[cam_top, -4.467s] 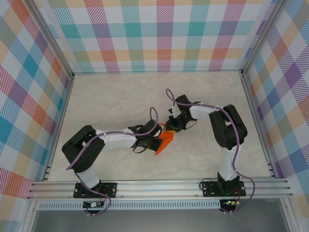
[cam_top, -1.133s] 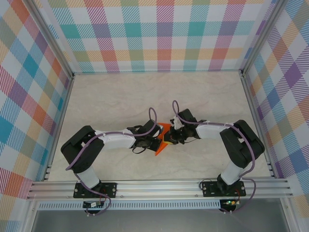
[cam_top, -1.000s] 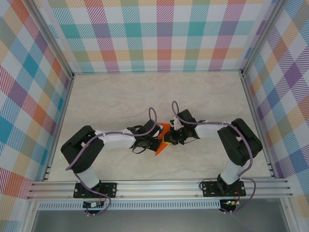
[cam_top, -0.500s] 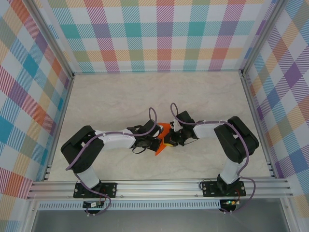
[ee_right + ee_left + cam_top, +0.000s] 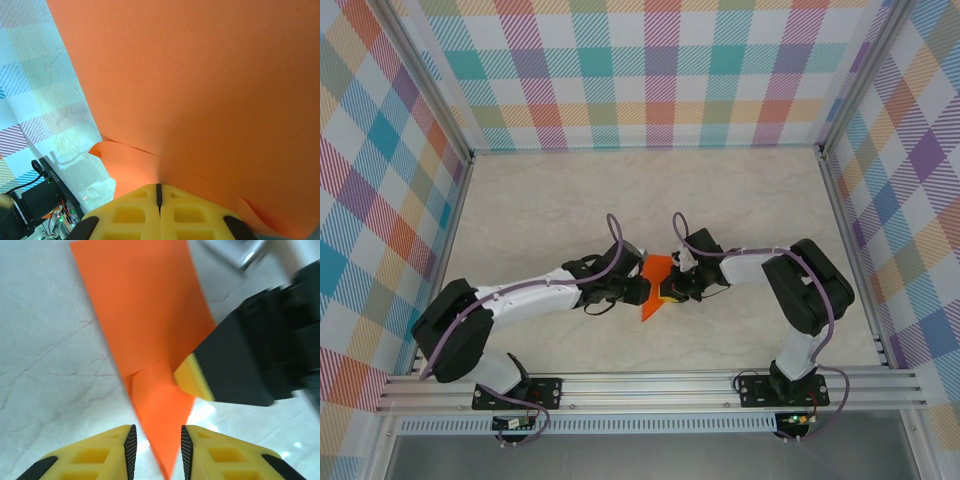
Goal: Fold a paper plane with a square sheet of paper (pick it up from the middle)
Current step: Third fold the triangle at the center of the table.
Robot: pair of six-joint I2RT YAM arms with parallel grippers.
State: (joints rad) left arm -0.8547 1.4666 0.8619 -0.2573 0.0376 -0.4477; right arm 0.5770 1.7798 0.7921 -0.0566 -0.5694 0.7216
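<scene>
We are seeing one orange paper [image 5: 656, 283], partly folded, at mid-table [image 5: 540, 200] between our two grippers. Our right gripper [image 5: 158, 189] is pinching it, fingers closed together. Our left gripper [image 5: 157, 435] is standing slightly apart, the paper's pointed tip lying below it.

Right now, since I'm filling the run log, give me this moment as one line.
left end effector: open, raised above the paper | right end effector: shut on orange paper | orange paper: folded to a point
</scene>
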